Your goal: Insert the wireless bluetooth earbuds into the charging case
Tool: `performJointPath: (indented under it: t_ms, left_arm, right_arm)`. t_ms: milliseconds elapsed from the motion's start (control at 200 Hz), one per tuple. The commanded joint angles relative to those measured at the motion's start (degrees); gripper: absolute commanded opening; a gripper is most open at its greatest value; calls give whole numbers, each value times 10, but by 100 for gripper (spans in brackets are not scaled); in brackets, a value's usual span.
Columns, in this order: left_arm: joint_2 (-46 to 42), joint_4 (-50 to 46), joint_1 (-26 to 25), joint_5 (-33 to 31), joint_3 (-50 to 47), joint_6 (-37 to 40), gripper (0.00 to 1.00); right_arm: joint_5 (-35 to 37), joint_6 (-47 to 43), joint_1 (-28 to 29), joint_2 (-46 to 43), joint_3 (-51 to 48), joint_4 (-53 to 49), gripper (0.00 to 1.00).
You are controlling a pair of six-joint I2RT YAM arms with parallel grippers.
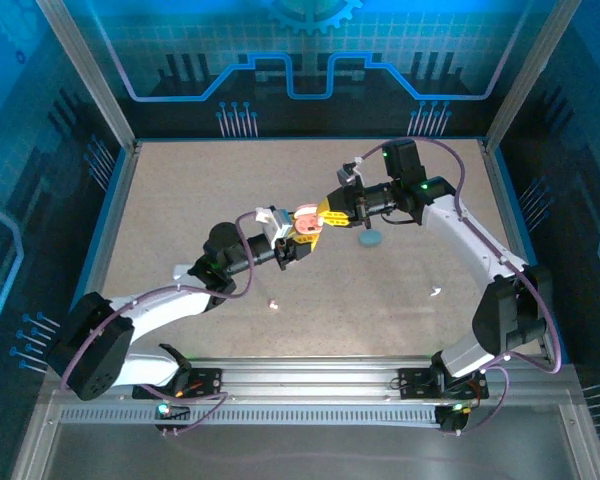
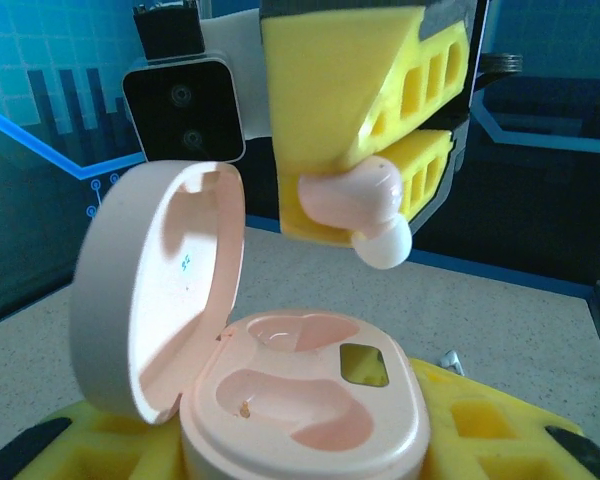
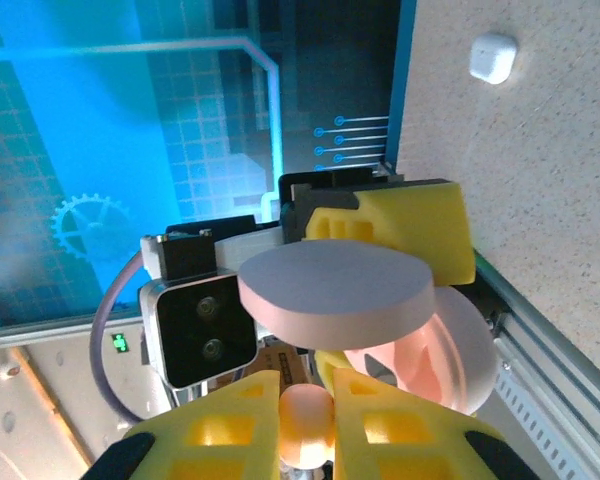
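Note:
The pink charging case sits between my left gripper's yellow fingers, which are shut on its base. Its lid stands open to the left, and both moulded wells are empty. My right gripper hangs just above the case, shut on a pink earbud whose white tip points down. In the right wrist view the earbud is pinched between the yellow fingers, with the case right ahead. From above, both grippers meet at mid-table around the case.
A teal round case lies on the table just right of the grippers. Small white earbuds lie loose at front centre and front right. A white case rests farther off on the table.

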Motion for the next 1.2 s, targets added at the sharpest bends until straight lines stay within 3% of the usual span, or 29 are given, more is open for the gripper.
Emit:
performJointPath:
  t_ms: [0, 285, 840, 1196]
  left_arm:
    - [11, 48, -2, 0, 19, 17, 36]
    - [38, 78, -31, -36, 25, 20, 36]
    - [45, 116, -39, -62, 24, -4, 36]
    - [44, 123, -42, -56, 28, -11, 36]
  right_arm:
    - [49, -34, 17, -3, 22, -25, 16]
    - [148, -44, 52, -31, 23, -22, 15]
    - [174, -42, 76, -67, 8, -5, 15]
    - [232, -79, 89, -78, 0, -12, 15]
